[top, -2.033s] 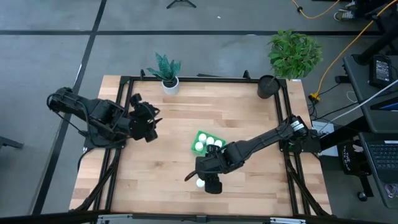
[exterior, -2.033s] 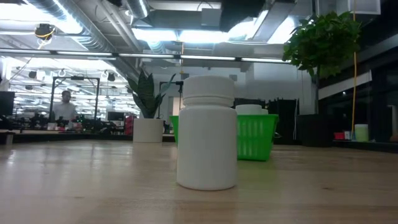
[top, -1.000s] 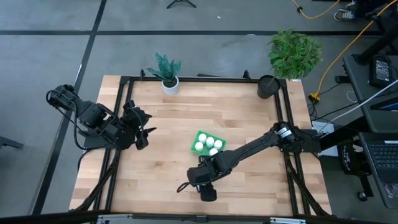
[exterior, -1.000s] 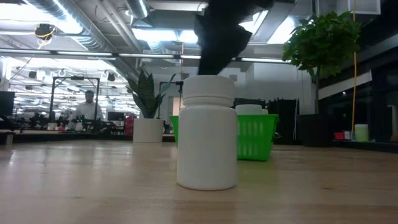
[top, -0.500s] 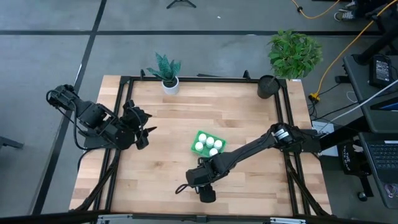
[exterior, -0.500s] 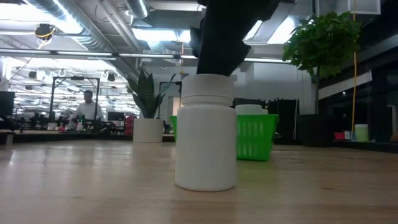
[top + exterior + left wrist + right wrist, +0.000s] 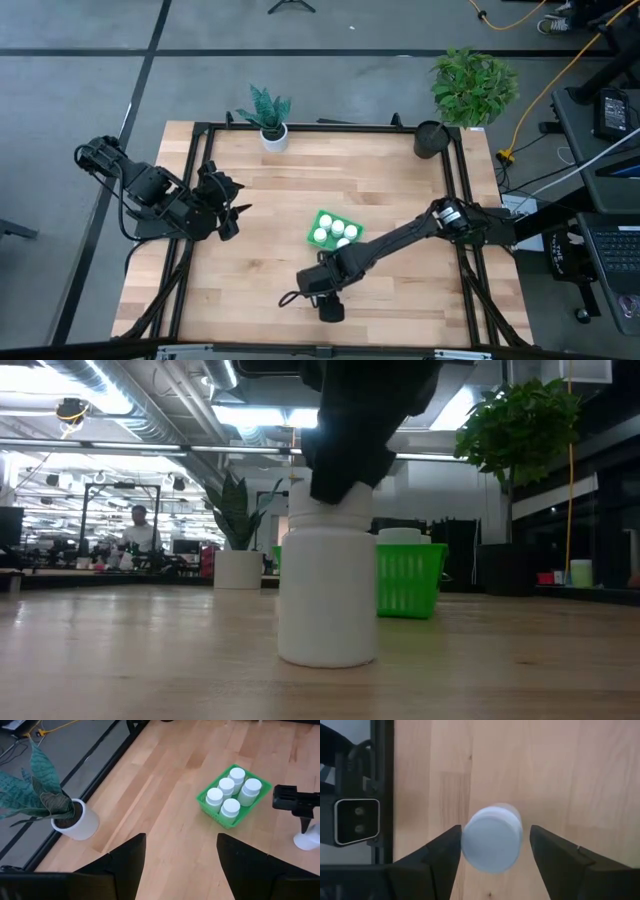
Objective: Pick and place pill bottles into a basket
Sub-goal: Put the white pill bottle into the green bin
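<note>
One white pill bottle stands upright on its base on the wooden table near the front edge. My right gripper is open above it, pointing down, with a finger on each side of the round cap. In the high view the gripper hides the bottle. The green tray sits just beyond and holds several white bottles. My left gripper is open and empty at the table's left side. My right gripper comes at the bottle from above, its fingers pointing down beside the cap. One finger lies against the cap's side. The other finger stands a little apart from the cap. The bottle stands upright on the table.
A white plant pot and a black pot stand along the far edge, with a large green plant beyond. The black frame rails run along the table's sides. A person shows far off in the room.
My right gripper has come down over the bottle, and its fingers now cover the cap in the low view. The bottle has shifted a little toward the table's left and stays upright.
</note>
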Available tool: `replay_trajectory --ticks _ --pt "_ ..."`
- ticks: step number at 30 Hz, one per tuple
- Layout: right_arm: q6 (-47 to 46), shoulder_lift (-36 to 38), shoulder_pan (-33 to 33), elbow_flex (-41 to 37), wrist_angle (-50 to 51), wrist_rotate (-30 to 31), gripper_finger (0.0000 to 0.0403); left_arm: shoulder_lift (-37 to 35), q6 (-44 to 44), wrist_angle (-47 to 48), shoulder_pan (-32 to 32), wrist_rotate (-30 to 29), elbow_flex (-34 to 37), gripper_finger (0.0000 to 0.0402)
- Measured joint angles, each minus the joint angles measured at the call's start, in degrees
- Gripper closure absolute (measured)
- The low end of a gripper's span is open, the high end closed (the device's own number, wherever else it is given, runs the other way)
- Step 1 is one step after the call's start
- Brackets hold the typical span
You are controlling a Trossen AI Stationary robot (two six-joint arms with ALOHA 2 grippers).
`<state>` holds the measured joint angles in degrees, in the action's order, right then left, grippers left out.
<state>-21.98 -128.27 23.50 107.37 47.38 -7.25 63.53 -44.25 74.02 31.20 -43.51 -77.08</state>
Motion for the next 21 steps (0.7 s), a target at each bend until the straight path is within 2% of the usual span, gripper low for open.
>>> replay_trajectory --ticks 9,21 --pt "-0.20 0.09 -0.44 0.02 -0.03 -0.40 0.0245 0.00 0.46 0.06 0.00 0.31 0.00 0.0164" --pt "-0.24 0.09 -0.73 0.02 0.08 0.50 0.0248 0.00 0.63 0.89 0.00 0.31 -0.02 0.0164"
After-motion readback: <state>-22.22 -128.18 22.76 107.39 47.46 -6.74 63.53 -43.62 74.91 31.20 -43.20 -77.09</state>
